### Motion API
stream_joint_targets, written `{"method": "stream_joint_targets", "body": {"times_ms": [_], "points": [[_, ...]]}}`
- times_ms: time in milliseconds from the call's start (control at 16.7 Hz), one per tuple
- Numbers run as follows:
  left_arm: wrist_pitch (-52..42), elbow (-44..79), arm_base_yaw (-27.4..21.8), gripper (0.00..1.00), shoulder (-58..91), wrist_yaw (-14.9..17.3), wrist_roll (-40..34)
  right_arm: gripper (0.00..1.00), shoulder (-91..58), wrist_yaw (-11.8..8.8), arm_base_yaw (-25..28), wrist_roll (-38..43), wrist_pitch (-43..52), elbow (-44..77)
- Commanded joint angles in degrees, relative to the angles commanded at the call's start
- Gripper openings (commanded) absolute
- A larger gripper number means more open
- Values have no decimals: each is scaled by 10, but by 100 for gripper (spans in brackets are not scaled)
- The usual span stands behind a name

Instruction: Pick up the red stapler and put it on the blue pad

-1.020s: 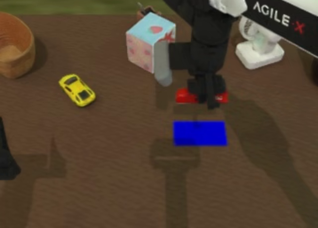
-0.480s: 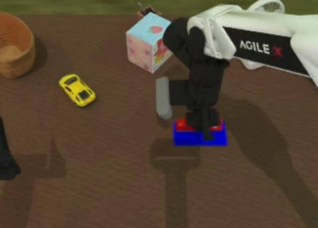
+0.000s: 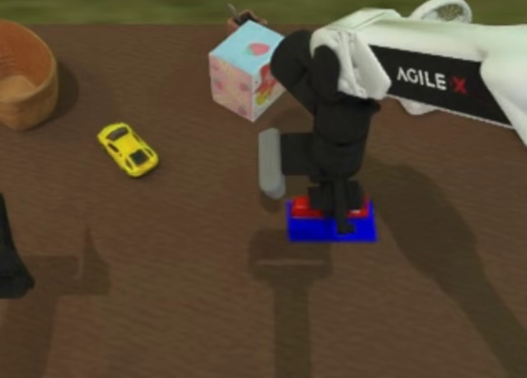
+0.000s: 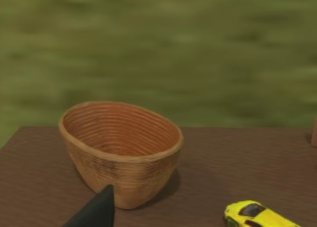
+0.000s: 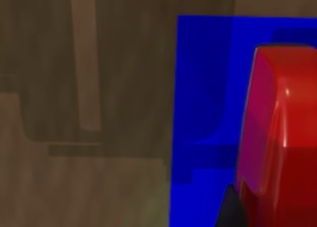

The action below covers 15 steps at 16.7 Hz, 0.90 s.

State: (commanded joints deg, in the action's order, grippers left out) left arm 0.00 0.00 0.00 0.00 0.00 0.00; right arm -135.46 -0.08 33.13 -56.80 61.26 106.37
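Directly under right pincer (image 3: pixel 339 207): red stapler (image 3: pixel 302 205).

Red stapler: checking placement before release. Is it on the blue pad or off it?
On: red stapler lies over blue pad, under the right gripper.

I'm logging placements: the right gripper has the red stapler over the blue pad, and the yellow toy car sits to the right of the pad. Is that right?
Not quite. The top view shows the yellow toy car to the left of the blue pad, not to its right. The rest holds: the right gripper has the red stapler over the pad.
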Motion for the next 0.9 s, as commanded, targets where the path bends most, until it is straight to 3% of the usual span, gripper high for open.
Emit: {"method": "stream_joint_targets", "body": {"times_ms": [540, 900], "points": [[0, 0, 0, 100, 0, 0, 0, 98, 0, 0, 0, 0, 0, 0], [0, 0, 0, 100, 0, 0, 0, 100, 0, 0, 0, 0, 0, 0]]}}
